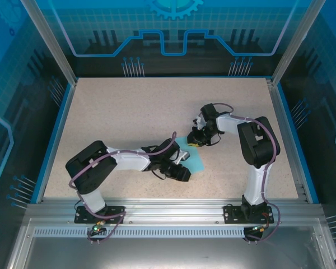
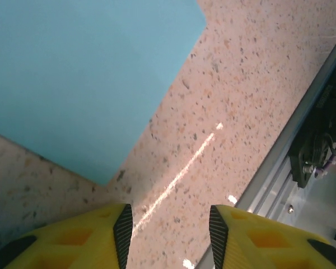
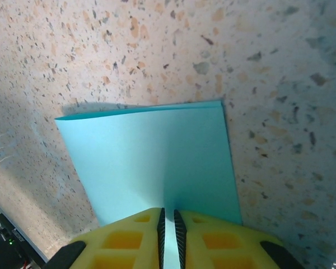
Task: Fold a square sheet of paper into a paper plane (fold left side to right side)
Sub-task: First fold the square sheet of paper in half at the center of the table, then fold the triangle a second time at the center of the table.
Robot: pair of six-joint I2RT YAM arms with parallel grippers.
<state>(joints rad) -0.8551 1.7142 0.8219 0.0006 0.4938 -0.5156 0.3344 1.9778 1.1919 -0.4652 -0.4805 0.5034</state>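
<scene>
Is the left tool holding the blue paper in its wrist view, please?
No, the left tool stands open over bare table, with the square sheet of paper lying ahead of it.

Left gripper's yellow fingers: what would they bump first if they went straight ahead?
Probably the bare speckled beige tabletop, right beside a corner of the thin turquoise-blue paper sheet; depth is unclear.

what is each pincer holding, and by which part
The right pincer is slightly open over the paper, not pinching it. The left pincer is open and holds nothing.
</scene>
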